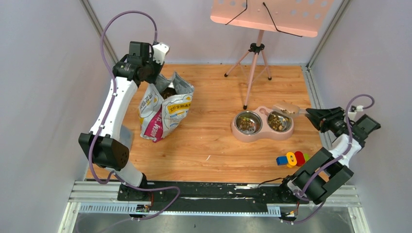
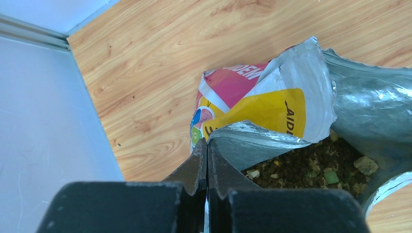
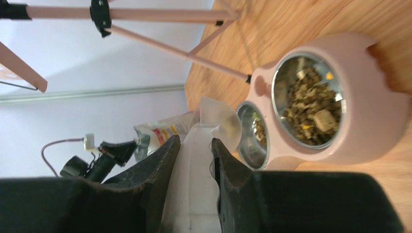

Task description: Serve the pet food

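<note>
On the wooden table [image 1: 214, 145]: printed bag [image 1: 165, 109] standing at left, pink double bowl [image 1: 262, 137] sitting at right.
Left gripper [image 2: 207, 145] is pinching the bag's rim, jaws closed on it, pet food [image 2: 311, 165] lying inside just beside its tips. Right gripper [image 3: 194, 141] is clamping the clear scoop [image 1: 284, 108] over the right cup's rim; more of it is sitting in both cups.

Small brown kibble pellets [image 1: 278, 121] fill both bowls of the pink feeder [image 1: 262, 135] at three o'clock. More lies loose inside the open bag [image 1: 165, 114] at nine o'clock.
</note>
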{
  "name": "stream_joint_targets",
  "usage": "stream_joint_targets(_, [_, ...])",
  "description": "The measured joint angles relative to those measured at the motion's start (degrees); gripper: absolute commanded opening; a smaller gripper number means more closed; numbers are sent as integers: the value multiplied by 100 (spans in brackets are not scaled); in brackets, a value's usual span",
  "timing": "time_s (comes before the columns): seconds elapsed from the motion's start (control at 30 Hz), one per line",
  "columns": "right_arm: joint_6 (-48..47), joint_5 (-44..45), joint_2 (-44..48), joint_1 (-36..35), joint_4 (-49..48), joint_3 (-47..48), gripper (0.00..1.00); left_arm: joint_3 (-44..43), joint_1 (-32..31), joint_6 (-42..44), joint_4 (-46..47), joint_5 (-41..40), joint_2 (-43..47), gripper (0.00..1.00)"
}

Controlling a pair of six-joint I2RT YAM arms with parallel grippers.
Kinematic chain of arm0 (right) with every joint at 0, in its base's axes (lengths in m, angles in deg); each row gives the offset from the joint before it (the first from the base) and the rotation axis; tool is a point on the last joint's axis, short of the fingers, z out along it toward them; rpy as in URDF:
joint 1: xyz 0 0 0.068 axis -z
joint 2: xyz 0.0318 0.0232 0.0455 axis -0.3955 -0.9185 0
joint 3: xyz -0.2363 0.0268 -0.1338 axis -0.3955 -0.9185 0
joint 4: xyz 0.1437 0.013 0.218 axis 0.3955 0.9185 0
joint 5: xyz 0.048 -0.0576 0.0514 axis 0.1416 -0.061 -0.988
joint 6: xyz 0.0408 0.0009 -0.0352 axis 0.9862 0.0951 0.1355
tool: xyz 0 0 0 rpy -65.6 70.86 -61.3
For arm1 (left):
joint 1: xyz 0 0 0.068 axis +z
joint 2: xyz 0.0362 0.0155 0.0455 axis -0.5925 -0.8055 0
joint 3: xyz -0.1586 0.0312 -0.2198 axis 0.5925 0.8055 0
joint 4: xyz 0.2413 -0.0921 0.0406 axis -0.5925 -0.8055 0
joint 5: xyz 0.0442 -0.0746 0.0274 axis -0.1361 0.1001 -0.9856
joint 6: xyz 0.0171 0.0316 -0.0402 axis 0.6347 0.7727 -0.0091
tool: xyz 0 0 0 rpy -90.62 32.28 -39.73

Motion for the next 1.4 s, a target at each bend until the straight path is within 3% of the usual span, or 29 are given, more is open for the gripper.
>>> stream_joint_targets(0.27, [-1696, 271, -289, 914, 1202, 564, 0, 0, 2, 2, 0, 142, 0, 0])
stream_joint_targets(0.67, [-3748, 1665, -181, 885, 2100, 1027, 0, 20, 4, -205, 35, 229, 37, 0])
stream_joint_targets(1.17, [-4240, 2177, -149, -22, 2396, 1320, 0, 267, 4, -262, 293, 264, 181, 0])
stream_joint_targets(1.4, [-4592, 2774, 168, -1154, 2594, 1797, 0, 315, 4, -315, 330, 269, 240, 0])
